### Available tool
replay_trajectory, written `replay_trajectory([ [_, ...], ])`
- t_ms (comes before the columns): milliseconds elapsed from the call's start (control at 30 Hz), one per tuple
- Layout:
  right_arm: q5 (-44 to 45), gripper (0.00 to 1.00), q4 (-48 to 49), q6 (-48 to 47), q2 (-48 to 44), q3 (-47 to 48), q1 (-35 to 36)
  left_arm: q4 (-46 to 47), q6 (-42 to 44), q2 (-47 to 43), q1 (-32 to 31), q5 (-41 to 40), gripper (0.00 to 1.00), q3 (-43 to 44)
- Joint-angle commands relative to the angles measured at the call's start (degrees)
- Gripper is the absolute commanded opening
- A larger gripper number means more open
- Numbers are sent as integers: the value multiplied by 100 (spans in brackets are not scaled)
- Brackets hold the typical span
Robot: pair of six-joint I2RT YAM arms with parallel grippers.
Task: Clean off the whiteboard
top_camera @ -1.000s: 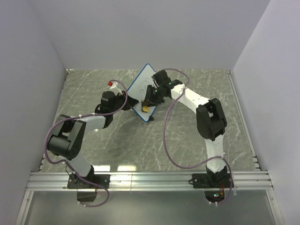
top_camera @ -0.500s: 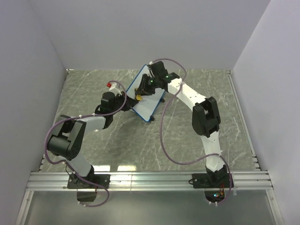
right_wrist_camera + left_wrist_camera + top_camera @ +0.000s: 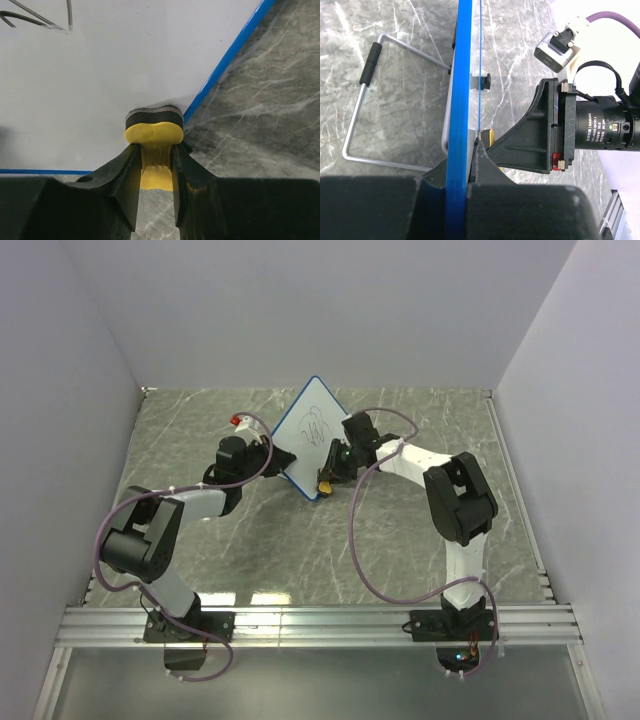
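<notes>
The grey marbled table [image 3: 420,530] is carrying the whiteboard [image 3: 310,430], which is standing on edge. Its lower corner is sitting just beside the yellow eraser [image 3: 153,131] pinched in the right gripper [image 3: 156,150]. A bent wire stand [image 3: 357,120] is lying on the table behind the board, opposite the eraser and ahead of the left gripper [image 3: 463,169].

Right wrist view: scribble [image 3: 39,17] cut off at the top edge; board [image 3: 100,75] runs out top and left. Left wrist view: board edge-on, face and scribble out of sight; left tool [image 3: 463,162] body blocks the lower frame. Top view: eraser [image 3: 325,481] small but visible at the board's lower corner.
</notes>
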Motion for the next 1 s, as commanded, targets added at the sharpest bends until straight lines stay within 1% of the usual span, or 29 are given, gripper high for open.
replay_trajectory([
  [0,361,0,-98,-21,210,-228,225,-2940,470,464,-447,652,0,-488],
  [133,414,0,-299,14,69,246,225,-2949,444,412,-543,582,0,-532],
  [300,248,0,-335,137,94,1370,225,-3045,461,534,-649,679,0,-463],
  [333,221,0,-422,164,147,1755,225,-3054,470,569,-667,670,0,-445],
  [467,125,0,-546,287,533,2565,216,-3072,505,623,-667,679,0,-410],
  [567,63,0,-879,339,1199,3383,216,-3168,531,526,-684,653,0,-401],
  [633,-7,0,-1012,427,1438,3830,199,-3273,558,404,-711,644,0,-392],
  [700,-25,0,-986,585,1667,4034,181,-3422,610,324,-719,530,0,-339],
  [800,1,0,-881,752,1791,3930,146,-3835,672,157,-728,442,0,-243],
  [967,203,0,-591,709,1563,2807,32,-4021,637,-265,-781,362,0,-269],
])
